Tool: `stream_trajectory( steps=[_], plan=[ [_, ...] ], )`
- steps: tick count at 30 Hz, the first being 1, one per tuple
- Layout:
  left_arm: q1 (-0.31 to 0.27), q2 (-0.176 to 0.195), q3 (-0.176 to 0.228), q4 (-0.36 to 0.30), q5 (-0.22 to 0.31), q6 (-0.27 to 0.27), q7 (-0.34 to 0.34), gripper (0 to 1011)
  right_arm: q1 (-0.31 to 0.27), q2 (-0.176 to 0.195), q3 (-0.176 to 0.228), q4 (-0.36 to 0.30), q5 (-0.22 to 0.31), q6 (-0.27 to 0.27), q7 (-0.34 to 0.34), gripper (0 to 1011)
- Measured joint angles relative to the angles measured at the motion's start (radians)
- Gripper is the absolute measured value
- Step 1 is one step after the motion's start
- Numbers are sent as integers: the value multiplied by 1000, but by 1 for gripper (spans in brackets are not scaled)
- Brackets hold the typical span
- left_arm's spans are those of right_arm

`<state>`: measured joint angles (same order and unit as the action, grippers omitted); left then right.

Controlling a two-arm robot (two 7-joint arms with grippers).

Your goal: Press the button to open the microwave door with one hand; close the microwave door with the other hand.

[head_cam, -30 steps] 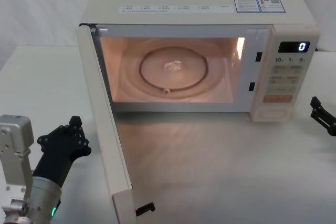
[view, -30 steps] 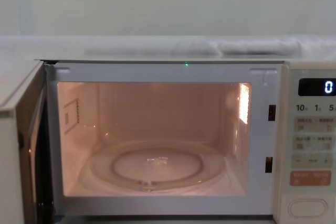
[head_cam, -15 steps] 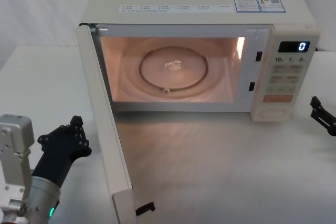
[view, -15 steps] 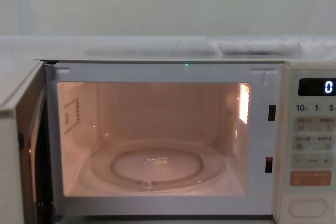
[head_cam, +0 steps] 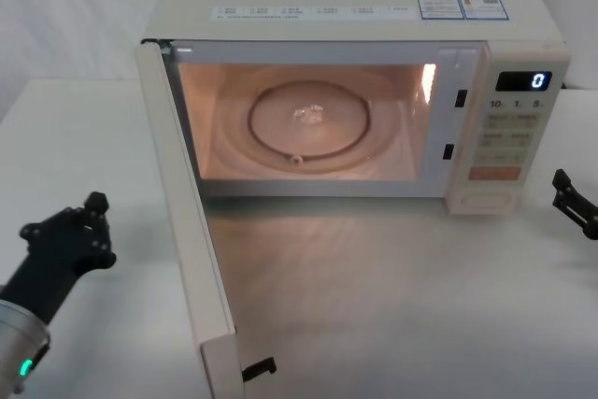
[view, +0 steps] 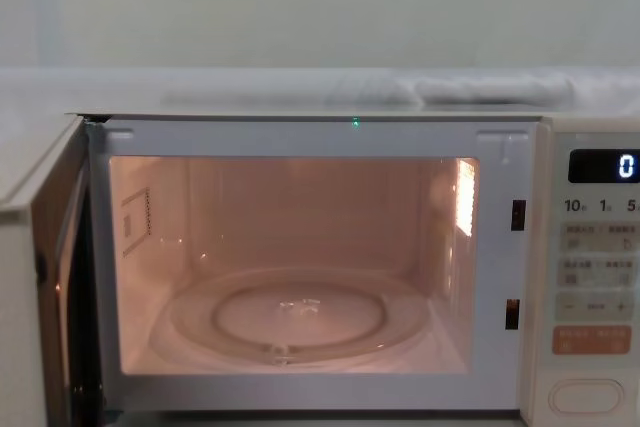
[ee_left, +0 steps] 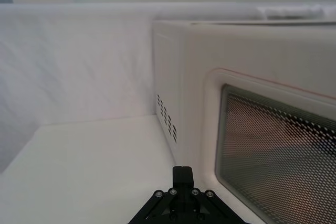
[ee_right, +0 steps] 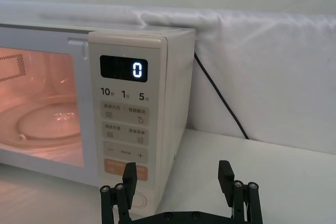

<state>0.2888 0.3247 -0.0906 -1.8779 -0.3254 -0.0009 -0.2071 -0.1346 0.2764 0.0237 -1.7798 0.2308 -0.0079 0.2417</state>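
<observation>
The microwave stands on the white counter, its lit cavity holding a glass turntable with nothing on it. The microwave door hangs wide open at the microwave's left, edge-on toward the robot; from the left wrist its mesh window shows. On the control panel the display reads "0", and below it stand "10", "1" and "5". The button sits at the panel's bottom, under the orange key. A black cord runs behind the microwave's right side. The left gripper hovers left of the door, fingers close together, holding nothing. The right gripper waits right of the panel, fingers spread and empty.
</observation>
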Motion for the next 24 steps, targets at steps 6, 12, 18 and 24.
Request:
stream_trajectory(
  steps=[6, 12, 18, 24],
  plan=[
    [5, 39, -50, -26, -57, 33, -46, 0, 0, 0, 0, 0, 0, 0, 0, 1002],
    [4, 73, -80, -64, -125, 56, -86, 0, 0, 0, 0, 0, 0, 0, 0, 1002],
    [15, 106, -83, -91, -183, 54, -140, 0, 0, 0, 0, 0, 0, 0, 0, 1002],
    [29, 145, -59, -101, -219, 21, -217, 0, 0, 0, 0, 0, 0, 0, 0, 1002]
  ],
)
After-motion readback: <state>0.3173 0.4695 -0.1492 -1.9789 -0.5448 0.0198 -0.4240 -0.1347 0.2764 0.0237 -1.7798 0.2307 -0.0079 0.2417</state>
